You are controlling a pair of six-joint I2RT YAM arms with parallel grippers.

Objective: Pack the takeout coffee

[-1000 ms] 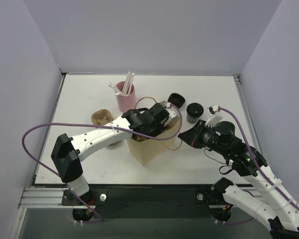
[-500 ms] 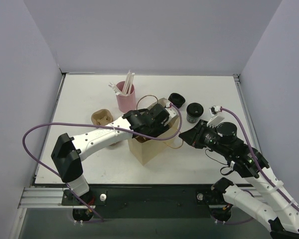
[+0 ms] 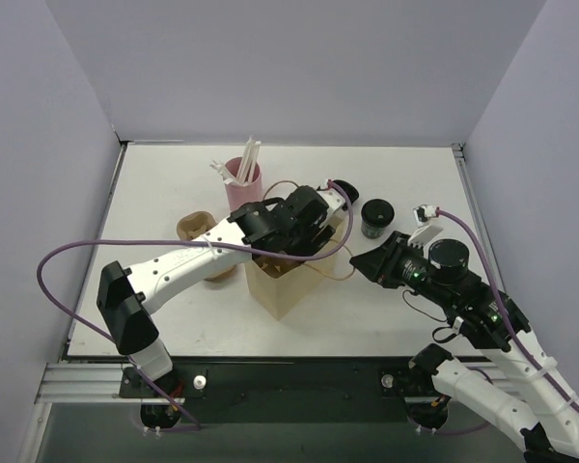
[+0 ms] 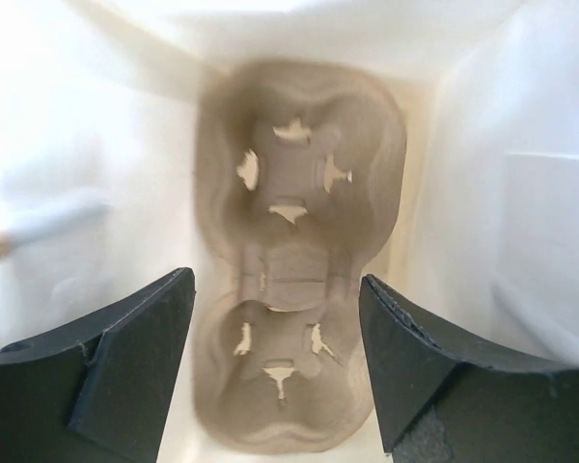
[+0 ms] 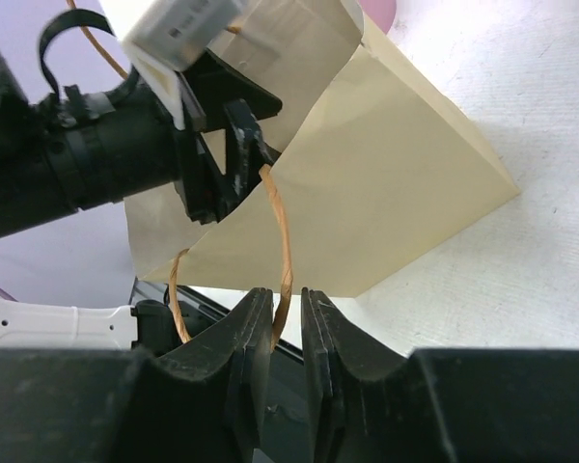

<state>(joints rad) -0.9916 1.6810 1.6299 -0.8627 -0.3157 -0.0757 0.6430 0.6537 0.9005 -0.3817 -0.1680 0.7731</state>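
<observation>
Left wrist view: our left gripper [image 4: 273, 289] has just spread open, leaving the brown 2-well pulp cup carrier [image 4: 299, 183] flat on the tan paper bag's [image 5: 386, 174] floor, so it looks packed. Our right gripper [image 5: 288, 301] straddles the twisted paper handle [image 5: 282, 231]; we cannot tell its grip.

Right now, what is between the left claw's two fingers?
A brown cup carrier, lying on the floor of the paper bag below the open left claw. The left wrist view shows it.
</observation>
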